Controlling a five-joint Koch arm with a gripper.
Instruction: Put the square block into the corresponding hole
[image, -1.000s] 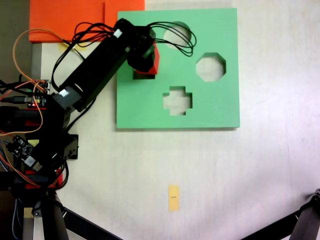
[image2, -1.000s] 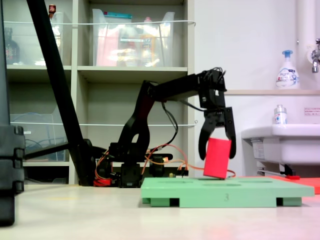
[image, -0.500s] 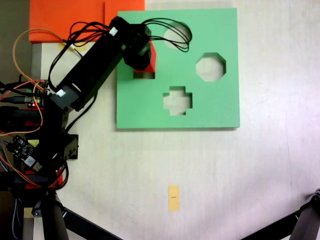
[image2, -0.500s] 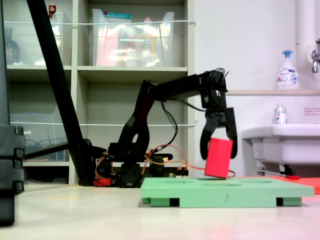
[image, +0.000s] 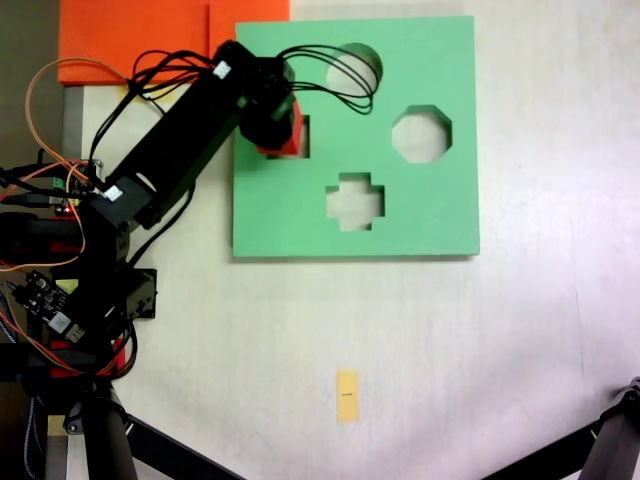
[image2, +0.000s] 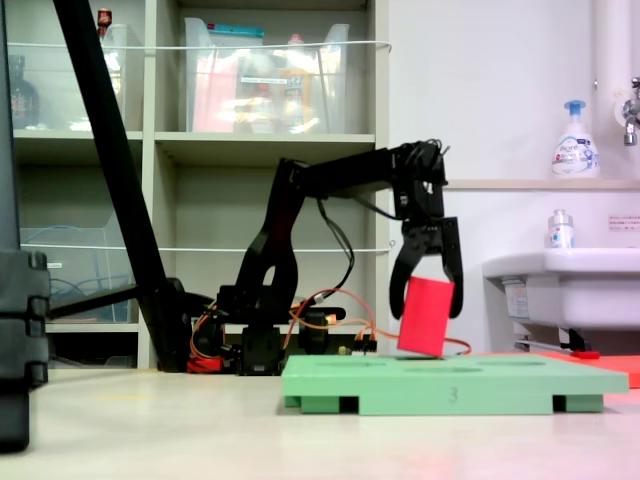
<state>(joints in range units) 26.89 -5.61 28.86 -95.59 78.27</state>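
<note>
Gripper clamps tilted square block above board.

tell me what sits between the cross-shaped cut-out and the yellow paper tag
In a fixed view from above: a strip of green board below the cross-shaped cut-out, then bare white table down to the yellow tag.

bright, even indoor light; both views slightly soft, faint shadows, mild glare.

There is one red cube, one green board with four cut-outs, one yellow tag, one orange sheet.
</note>
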